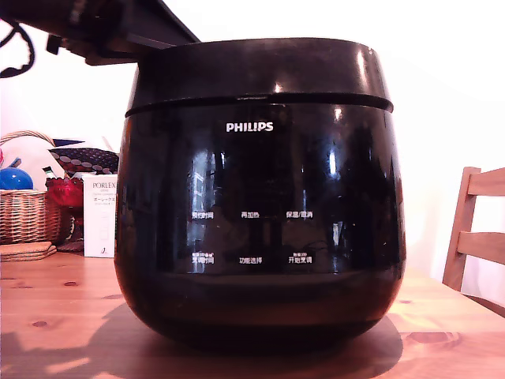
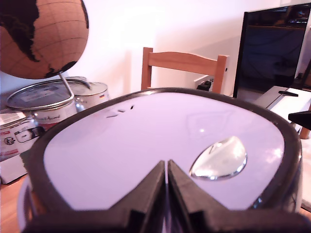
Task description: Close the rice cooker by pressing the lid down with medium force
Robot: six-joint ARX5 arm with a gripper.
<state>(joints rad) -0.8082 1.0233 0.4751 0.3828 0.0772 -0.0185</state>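
while lid (image 2: 146, 141) sits down on rice cooker (image 1: 260, 237), pincer (image 2: 167, 170) rests atop lid, jaws pressed together, empty.

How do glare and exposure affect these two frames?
Exterior view: blown-out white background, window reflections streak the glossy rice cooker, whose shadow falls forward on the table. Wrist view: the lid top washes out pale, and the near gripper fingers look soft.

Exterior: close, frontal, table-level; wrist: above lid (image 2: 165, 141).
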